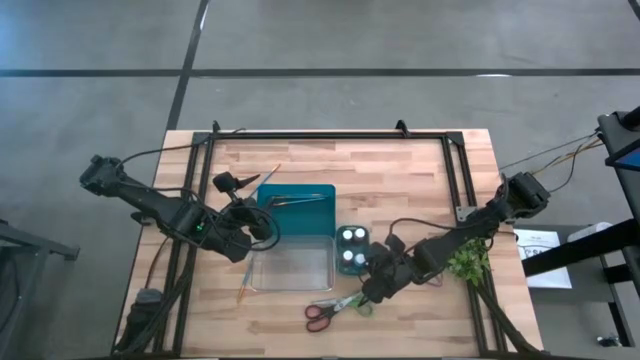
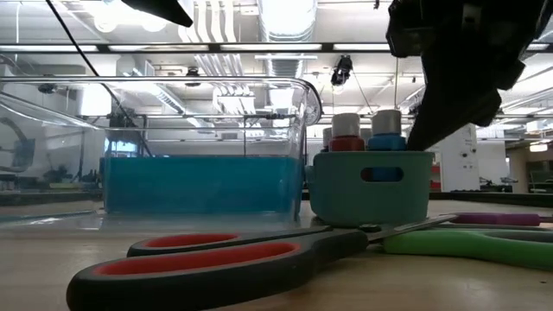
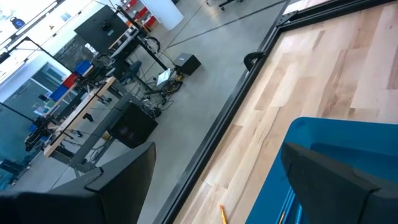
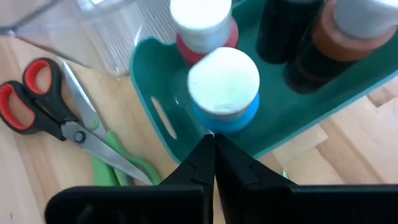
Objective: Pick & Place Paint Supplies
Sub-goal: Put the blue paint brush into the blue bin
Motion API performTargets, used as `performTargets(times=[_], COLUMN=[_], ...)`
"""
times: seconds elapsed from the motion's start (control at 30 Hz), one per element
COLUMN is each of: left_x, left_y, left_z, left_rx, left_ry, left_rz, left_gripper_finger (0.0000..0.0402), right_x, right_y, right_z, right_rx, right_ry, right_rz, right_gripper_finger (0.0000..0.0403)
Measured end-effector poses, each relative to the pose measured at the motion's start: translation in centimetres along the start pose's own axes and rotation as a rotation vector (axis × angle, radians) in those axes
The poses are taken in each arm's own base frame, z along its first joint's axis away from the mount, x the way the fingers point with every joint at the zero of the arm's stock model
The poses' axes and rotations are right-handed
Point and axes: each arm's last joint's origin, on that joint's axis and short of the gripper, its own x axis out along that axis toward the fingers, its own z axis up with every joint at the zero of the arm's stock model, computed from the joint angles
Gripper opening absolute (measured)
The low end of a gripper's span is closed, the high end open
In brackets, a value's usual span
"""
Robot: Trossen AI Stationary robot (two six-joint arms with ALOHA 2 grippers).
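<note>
Several small white-capped paint bottles stand upright in a teal cup (image 1: 352,250): a red one (image 4: 202,34), a blue one (image 4: 225,99) and darker ones (image 4: 280,31). My right gripper (image 4: 213,138) is shut, slanting down, its tips at the cup's rim (image 4: 186,140) beside the blue bottle. Red-handled scissors (image 1: 322,315) lie flat on the table, crossed with green-handled ones (image 1: 355,303). A thin brush (image 1: 268,180) lies on the wood. My left gripper (image 1: 265,225) hovers open above the teal tray (image 1: 297,210), holding nothing. My right gripper's shut fingertips (image 4: 205,149) stand at the teal cup's rim, right beside the blue bottle, coming slanting down from the table's near right. I cannot tell whether they touch the rim or the bottle.
A clear container (image 1: 292,265) stands against the teal tray's near side, left of the cup. A second brush (image 1: 245,285) lies by its left wall. A green leafy sprig (image 1: 468,262) lies to the right. A black frame (image 1: 330,135) borders the table.
</note>
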Motion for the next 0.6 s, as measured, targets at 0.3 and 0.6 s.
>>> performTargets(times=[0.3, 0.6], left_x=[0.0, 0.0], left_y=[0.0, 0.0], left_z=[0.0, 0.0], left_rx=[0.000, -0.001], left_ry=[0.000, 0.003], left_rz=[0.000, -0.011], left_gripper_finger=[0.0353, 0.0353], right_x=[-0.6, -2.1], right_y=[0.4, 0.8], right_z=[0.6, 1.0], right_rx=[-0.016, -0.014], right_ry=[-0.026, -0.055], right_rz=[-0.014, 0.031], right_gripper_finger=[0.0008, 0.0008])
